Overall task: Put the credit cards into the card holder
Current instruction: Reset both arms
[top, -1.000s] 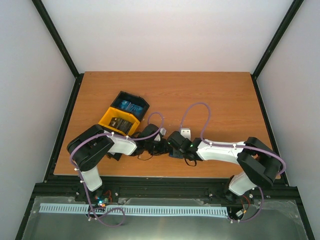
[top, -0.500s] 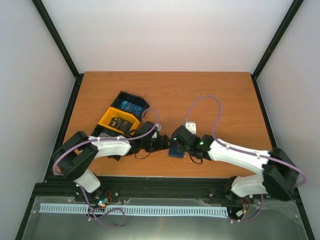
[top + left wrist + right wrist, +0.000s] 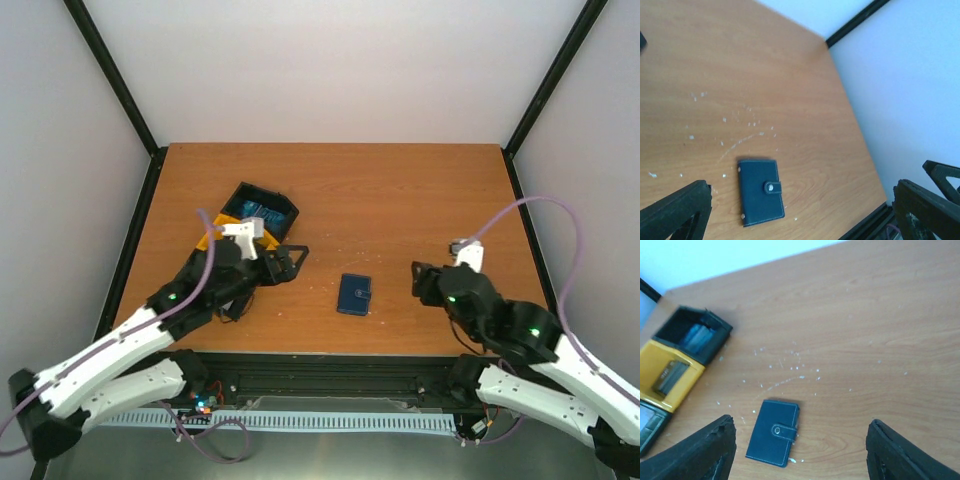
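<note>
Over to the left claw (image 3: pixel 283 258): spread fully wide, gripping nothing, touching nothing. Hangs above the counter (image 3: pixel 400 190) beside the black-and-yellow tray (image 3: pixel 690 385), toward the left edge. Now the right claw (image 3: pixel 420 280): also gaping wide, empty, clear of everything, out toward the right edge near the front. Between them, the card holder (image 3: pixel 354 294): lies flat and shut on the counter, clasp strap across the cover, close to the near edge, about midway between the left and right edges, well apart from both claws. As for the credit cards (image 3: pixel 694 335): sit in the tray, blue in the black far compartment, a dark stack (image 3: pixel 669 374) in the yellow one.
</note>
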Controlling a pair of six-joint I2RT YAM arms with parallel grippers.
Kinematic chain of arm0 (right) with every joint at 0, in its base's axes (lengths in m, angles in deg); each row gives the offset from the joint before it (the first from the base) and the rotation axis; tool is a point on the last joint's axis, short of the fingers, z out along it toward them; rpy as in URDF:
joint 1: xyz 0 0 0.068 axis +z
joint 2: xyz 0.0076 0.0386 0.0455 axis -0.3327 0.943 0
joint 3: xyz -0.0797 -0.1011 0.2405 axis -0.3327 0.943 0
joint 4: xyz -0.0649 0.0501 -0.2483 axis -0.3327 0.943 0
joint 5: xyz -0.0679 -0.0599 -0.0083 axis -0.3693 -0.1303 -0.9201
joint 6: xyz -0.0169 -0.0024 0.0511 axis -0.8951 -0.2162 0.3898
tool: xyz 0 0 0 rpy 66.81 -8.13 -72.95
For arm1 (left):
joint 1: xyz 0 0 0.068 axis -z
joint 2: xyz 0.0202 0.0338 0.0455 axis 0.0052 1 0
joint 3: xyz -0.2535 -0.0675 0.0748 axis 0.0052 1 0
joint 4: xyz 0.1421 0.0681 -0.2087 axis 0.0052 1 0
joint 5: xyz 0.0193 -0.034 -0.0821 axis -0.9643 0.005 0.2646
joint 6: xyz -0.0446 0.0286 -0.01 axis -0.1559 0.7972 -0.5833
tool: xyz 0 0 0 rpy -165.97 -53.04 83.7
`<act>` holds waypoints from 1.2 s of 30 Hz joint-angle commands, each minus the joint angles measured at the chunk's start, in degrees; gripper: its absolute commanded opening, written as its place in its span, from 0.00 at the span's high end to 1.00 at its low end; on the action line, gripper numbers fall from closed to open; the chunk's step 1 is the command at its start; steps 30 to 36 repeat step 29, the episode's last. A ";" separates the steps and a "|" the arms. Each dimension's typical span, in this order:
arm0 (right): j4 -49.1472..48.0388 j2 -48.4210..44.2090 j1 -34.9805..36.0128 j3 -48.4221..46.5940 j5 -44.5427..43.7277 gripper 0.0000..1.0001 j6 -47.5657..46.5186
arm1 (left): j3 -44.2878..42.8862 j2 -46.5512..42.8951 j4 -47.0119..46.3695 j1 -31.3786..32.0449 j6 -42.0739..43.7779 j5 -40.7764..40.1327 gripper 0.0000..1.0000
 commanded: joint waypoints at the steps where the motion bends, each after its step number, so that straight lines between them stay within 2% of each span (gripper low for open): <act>1: 8.74 -6.61 -0.27 -4.68 -3.50 0.27 -3.50 | -5.85 -10.13 10.69 0.28 4.63 -6.95 0.00; 8: 12.48 -13.41 -0.28 -11.58 -4.94 0.01 -7.10 | -12.22 -25.81 19.35 0.31 9.77 -13.89 0.00; 9: 12.74 -14.04 -0.28 -12.08 -5.29 0.00 -7.19 | -12.84 -27.35 20.72 0.31 10.15 -14.85 0.00; 16: 14.80 -15.29 -0.32 -15.68 -7.31 0.00 -7.28 | -15.47 -34.30 26.93 0.31 11.58 -17.37 0.00; 23: 15.23 -16.97 -0.27 -17.17 -8.14 0.00 -6.85 | -15.82 -37.96 28.65 0.31 13.17 -19.72 0.00; 36: 15.31 -17.01 -0.27 -16.63 -7.92 0.00 -6.60 | -15.73 -38.87 28.38 0.30 13.93 -21.67 0.00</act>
